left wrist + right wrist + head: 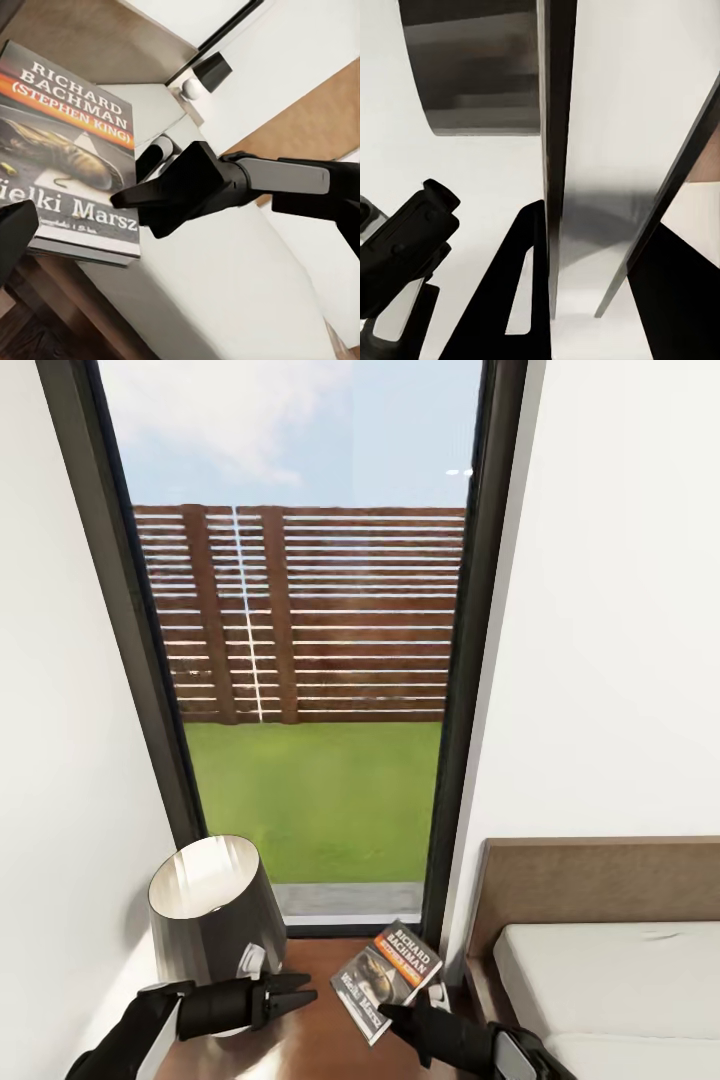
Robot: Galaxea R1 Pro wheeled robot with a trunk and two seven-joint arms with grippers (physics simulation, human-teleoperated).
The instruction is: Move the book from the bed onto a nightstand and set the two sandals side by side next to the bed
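Note:
The book (385, 978), with its dark cover, orange band and white "RICHARD BACHMAN" lettering, hangs tilted over the nightstand (320, 1050) beside the bed (610, 960). My right gripper (405, 1015) is shut on the book's near edge. In the right wrist view the book (556, 150) stands edge-on between the fingers (510, 300). The left wrist view shows the cover (67, 142) with the right gripper (142, 187) clamped on its side. My left gripper (300, 992) hovers open over the nightstand just left of the book, holding nothing. The sandals are out of view.
A grey lamp (215, 910) with a flared shade stands on the nightstand's left half, close behind my left gripper. A tall dark-framed window (310, 660) rises behind, with white walls on both sides. The brown headboard (600, 890) borders the nightstand on the right.

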